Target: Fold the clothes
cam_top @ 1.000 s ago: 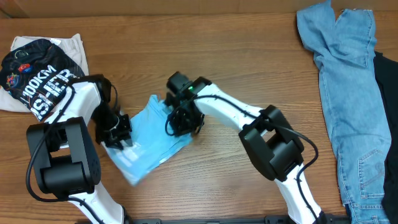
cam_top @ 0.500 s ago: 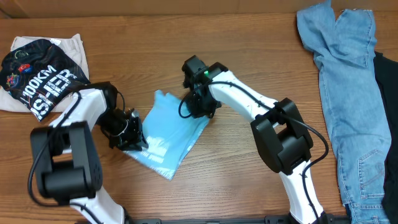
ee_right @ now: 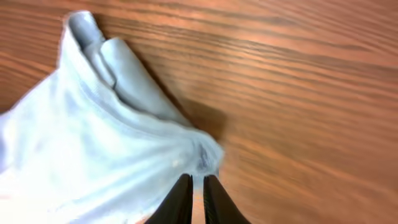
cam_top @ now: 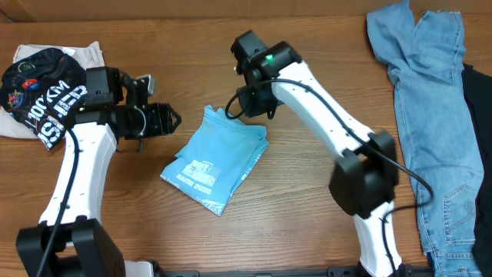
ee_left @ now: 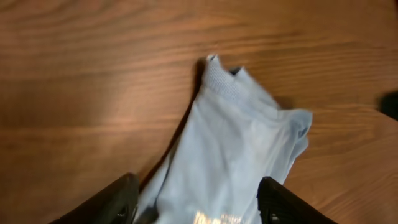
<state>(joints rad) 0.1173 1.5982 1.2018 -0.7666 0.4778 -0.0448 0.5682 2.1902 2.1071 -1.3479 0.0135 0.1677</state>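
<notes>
We had the folded sky-blue T-shirt (cam_top: 216, 161) lying flat mid-desk (cam_top: 192, 46). Left jaws at its 10 o'clock gaped wide, empty; right jaws at 1 o'clock were pinched almost closed, holding nothing.

The T-shirt (cam_top: 217, 159) lies folded in the middle of the table (cam_top: 307, 231), one corner pointing toward the near edge. The left gripper (cam_top: 171, 121) hangs just off its far left side, and the right gripper (cam_top: 254, 104) sits just behind its far corner. Over in the far left corner there's another shirt (cam_top: 46, 96), bunched up and well apart. Down the right side run the jeans (cam_top: 430, 115), with one more garment (cam_top: 480, 108) beside them at the very border.
</notes>
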